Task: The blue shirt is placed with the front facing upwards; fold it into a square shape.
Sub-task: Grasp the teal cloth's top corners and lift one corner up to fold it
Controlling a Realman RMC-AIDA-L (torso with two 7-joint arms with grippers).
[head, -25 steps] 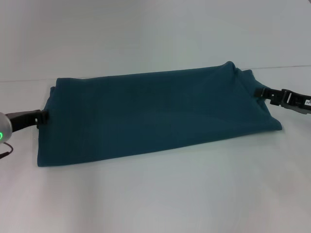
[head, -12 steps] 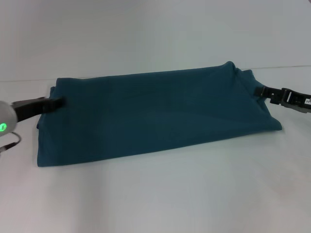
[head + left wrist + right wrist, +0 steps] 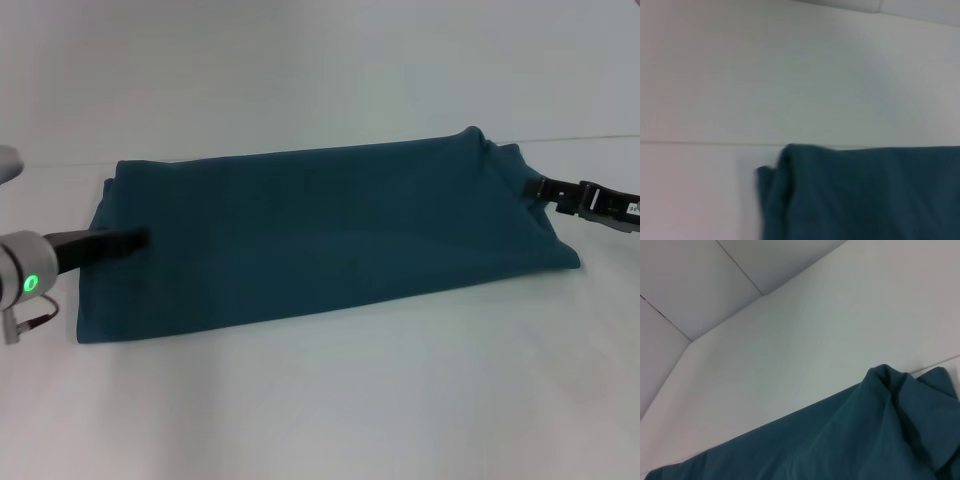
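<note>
The blue shirt point(image 3: 320, 235) lies on the white table as a long folded band with only plain teal cloth showing. My left gripper point(image 3: 135, 241) is a dark bar reaching in over the shirt's left end. At the right end, my right gripper point(image 3: 532, 187) meets the shirt's edge, shut on it where the cloth is bunched and raised point(image 3: 490, 150). The right wrist view shows that bunched cloth point(image 3: 905, 405) up close. In the left wrist view a rumpled end of the shirt point(image 3: 785, 185) lies on the table.
The white table point(image 3: 330, 400) stretches in front of the shirt, and a white wall point(image 3: 300, 70) rises behind it. A seam between wall panels point(image 3: 740, 267) shows in the right wrist view.
My left gripper has moved from the shirt's left edge inward over the cloth. The right gripper and the shirt's outline have stayed in place.
</note>
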